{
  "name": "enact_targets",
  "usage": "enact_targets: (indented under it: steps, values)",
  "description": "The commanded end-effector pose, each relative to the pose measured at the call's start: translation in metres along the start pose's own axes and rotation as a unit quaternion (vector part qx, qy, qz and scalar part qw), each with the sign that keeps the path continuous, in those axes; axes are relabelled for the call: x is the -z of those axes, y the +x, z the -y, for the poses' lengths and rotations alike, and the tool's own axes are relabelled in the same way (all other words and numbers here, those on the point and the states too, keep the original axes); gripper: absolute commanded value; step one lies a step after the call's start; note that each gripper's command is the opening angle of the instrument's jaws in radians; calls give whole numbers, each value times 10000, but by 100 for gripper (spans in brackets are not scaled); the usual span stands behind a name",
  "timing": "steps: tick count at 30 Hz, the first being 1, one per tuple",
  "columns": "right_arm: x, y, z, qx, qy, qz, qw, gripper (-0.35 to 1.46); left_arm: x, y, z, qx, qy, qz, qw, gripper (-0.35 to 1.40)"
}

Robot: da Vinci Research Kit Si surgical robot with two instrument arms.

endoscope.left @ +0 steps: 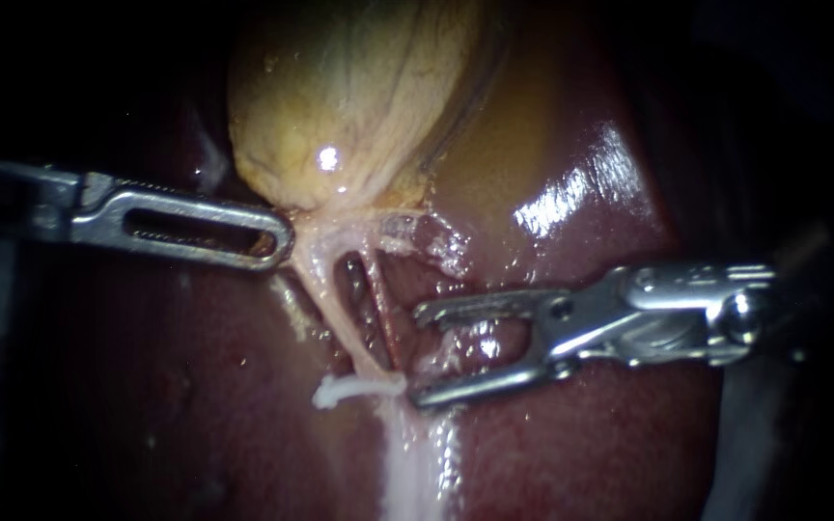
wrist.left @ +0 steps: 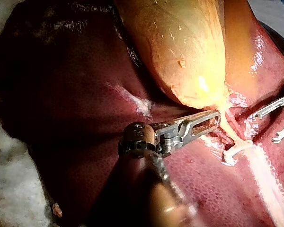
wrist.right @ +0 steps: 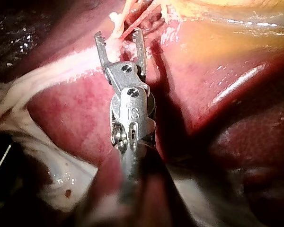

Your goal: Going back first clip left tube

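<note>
**A:** Endoscope view first. Left instrument (endoscope.left: 282,239)?
**B:** Hand clenched, its tip pinching the pale tissue (endoscope.left: 313,241) just under the gallbladder (endoscope.left: 349,96). Shaft comes in nearly level.

**A:** Right instrument (endoscope.left: 419,355)?
**B:** Hand released, wide open, nothing in it. The lower tip sits just beside the clip (endoscope.left: 354,389). Cannot tell whether they touch.

**A:** How does the clip lie?
**B:** White, long axis left to right, crossing the foot of the left tube (endoscope.left: 333,314). One end points left, the other toward the right instrument. The tube runs from the pinched tissue down and rightward over the liver (endoscope.left: 581,434).

**A:** Left wrist view.
**B:** Left instrument (wrist.left: 215,117) has its hand closed at the narrow end of the gallbladder (wrist.left: 189,52). Clip (wrist.left: 235,150) lies ahead of it and off to one side, across the pale tube. Right instrument (wrist.left: 265,127) is beyond the clip, gaping and empty.

**A:** Right wrist view.
**B:** Right instrument (wrist.right: 118,33) has its hand spread, gripping nothing. Pale tissue runs into the gap. Clip (wrist.right: 116,19) is just ahead of the tips, roughly in line with the shaft. Liver (wrist.right: 217,61) lies beside and beneath.
</note>
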Motion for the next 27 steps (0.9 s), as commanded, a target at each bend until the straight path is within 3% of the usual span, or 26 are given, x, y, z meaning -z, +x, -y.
enact_targets:
  steps: [1, 10, 17, 27]
  values:
    - [6, 2, 0, 33, -28, -16, 10000, 49, 0, 0, 0, 0, 1, 0, 10000, -35]
    - [48, 20, -2, 290, -61, -33, 9996, 50, -1, 0, 0, 0, 3, -2, 10000, -35]
    - [58, 20, -2, 308, -78, -33, 9995, 50, -5, -1, 2, -5, 12, -11, 10000, -35]
    - [60, 20, 0, 310, -74, -32, 9995, 50, -42, -4, 29, -59, 84, -80, 9999, -35]
